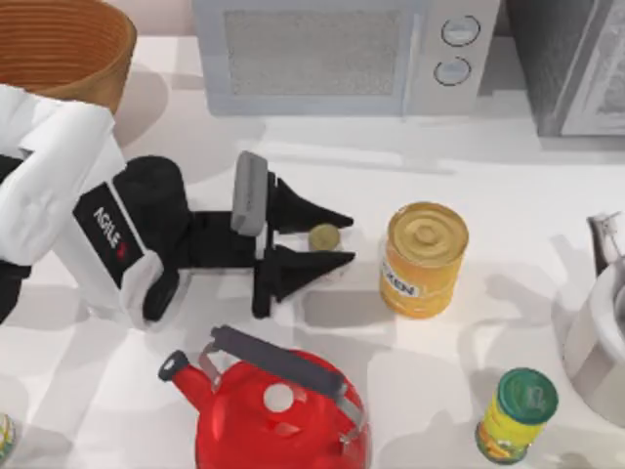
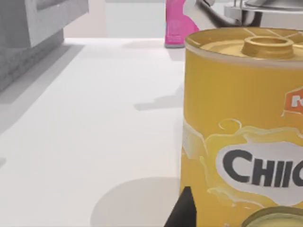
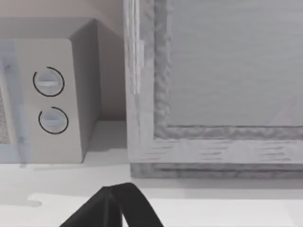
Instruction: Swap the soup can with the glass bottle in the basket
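Note:
The soup can (image 1: 323, 237), a very small can with a dull gold top, stands just left of a big yellow can. My left gripper (image 1: 350, 239) reaches in from the left at table height, and its two black fingers stand open on either side of the soup can, not shut on it. In the left wrist view the soup can's gold rim (image 2: 277, 218) shows beside one black finger (image 2: 184, 210). The wicker basket (image 1: 59, 49) sits at the far left corner. The glass bottle is out of view. A black finger (image 3: 113, 208) of my right gripper shows before the microwave.
The big yellow can (image 1: 423, 259) stands right by the left fingertips. A red kettle (image 1: 278, 410) sits in front of the left arm. A green-lidded yellow can (image 1: 518, 415), a metal pot (image 1: 601, 332) and the microwave (image 1: 342, 54) ring the area.

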